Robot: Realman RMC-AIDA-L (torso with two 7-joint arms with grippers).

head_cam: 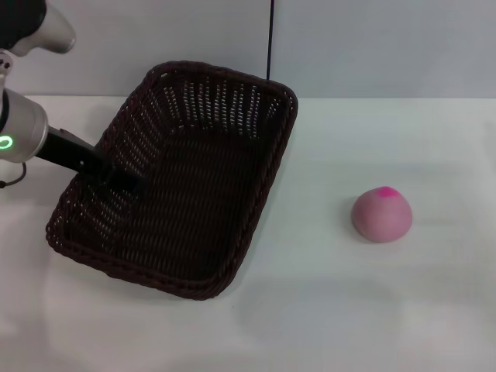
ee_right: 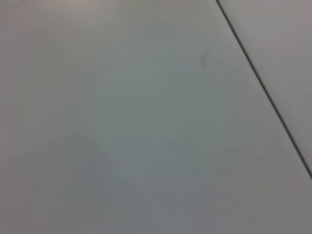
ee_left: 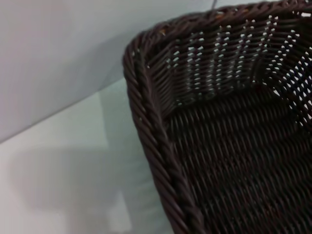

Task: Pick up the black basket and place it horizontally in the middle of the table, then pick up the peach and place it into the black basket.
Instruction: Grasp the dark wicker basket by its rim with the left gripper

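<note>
Dark wicker basket [head_cam: 194, 186] sits left of centre on the table [head_cam: 349, 310]; the left gripper [head_cam: 124, 180] apparently clamps its left rim. Peach [head_cam: 381, 215] lies right, well apart.

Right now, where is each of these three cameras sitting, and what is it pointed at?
Head view: on the robot's head, looking down at the white table, dark woven wicker basket, pink toy peach; left gripper at the basket's left wall.
Left wrist view: on the left arm, facing the basket's braided rim; no fingers show.
Right wrist view: on the right arm, facing a blank pale surface.
Head and left wrist views share the basket.
</note>
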